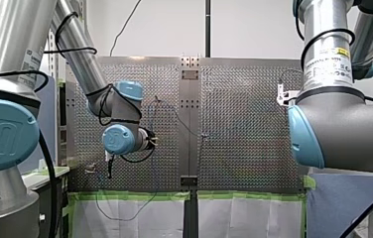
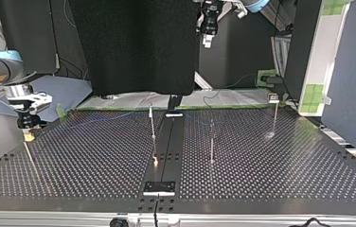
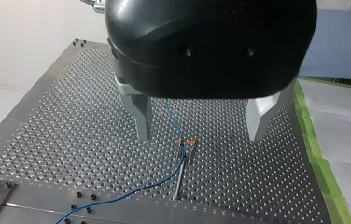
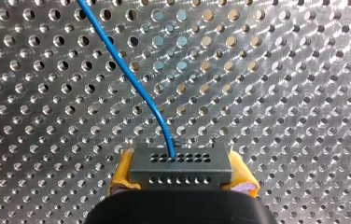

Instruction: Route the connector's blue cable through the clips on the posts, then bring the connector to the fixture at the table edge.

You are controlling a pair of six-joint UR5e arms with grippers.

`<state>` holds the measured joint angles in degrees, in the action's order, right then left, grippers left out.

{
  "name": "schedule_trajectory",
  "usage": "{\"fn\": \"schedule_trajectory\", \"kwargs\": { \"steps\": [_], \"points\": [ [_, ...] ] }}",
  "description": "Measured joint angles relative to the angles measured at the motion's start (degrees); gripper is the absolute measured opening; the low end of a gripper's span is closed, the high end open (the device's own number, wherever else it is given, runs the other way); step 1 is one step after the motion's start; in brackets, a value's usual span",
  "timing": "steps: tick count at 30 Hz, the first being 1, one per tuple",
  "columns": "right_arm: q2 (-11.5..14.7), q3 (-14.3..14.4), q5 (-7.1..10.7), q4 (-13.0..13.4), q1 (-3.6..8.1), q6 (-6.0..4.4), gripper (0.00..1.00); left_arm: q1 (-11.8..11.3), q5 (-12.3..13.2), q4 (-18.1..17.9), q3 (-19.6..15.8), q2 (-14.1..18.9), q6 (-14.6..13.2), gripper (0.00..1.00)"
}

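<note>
In the right wrist view my right gripper (image 4: 183, 176) holds the grey connector (image 4: 180, 163) between its yellow pads (image 4: 123, 170), close over the perforated table. The blue cable (image 4: 127, 74) leaves the connector's face and runs away ahead of the gripper. In the top view this gripper (image 2: 27, 126) hangs low at the table's left edge. My left gripper (image 3: 200, 137) stands open with nothing between its metal fingers (image 3: 142, 121), high above a thin post (image 3: 182, 168). The cable (image 3: 176, 126) passes through that post's clip (image 3: 187, 142).
Three thin posts (image 2: 152, 125) (image 2: 211, 142) (image 2: 274, 116) stand across the table's middle in the top view. A dark rail (image 2: 165, 151) runs down the centre. Green tape (image 1: 135, 196) edges the table in the front view. My left gripper (image 2: 208, 28) hangs high at the back.
</note>
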<state>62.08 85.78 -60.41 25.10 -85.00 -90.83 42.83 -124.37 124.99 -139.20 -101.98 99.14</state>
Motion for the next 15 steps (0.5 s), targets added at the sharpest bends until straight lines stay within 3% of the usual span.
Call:
{"fn": "schedule_trajectory", "kwargs": {
  "steps": [2,12,15],
  "points": [
    [-0.02,0.02,-0.01,0.01,0.0,0.0,0.25,0.0,0.02,0.0,0.0,0.0,0.0,1.0],
    [-0.06,0.03,-0.01,-0.03,0.0,0.0,0.28,0.0,-0.03,0.0,0.0,0.0,-0.07,1.0],
    [-0.07,0.04,0.0,-0.04,0.0,-0.01,0.35,0.0,-0.03,0.0,-0.01,0.0,-0.14,1.0]
  ]
}}
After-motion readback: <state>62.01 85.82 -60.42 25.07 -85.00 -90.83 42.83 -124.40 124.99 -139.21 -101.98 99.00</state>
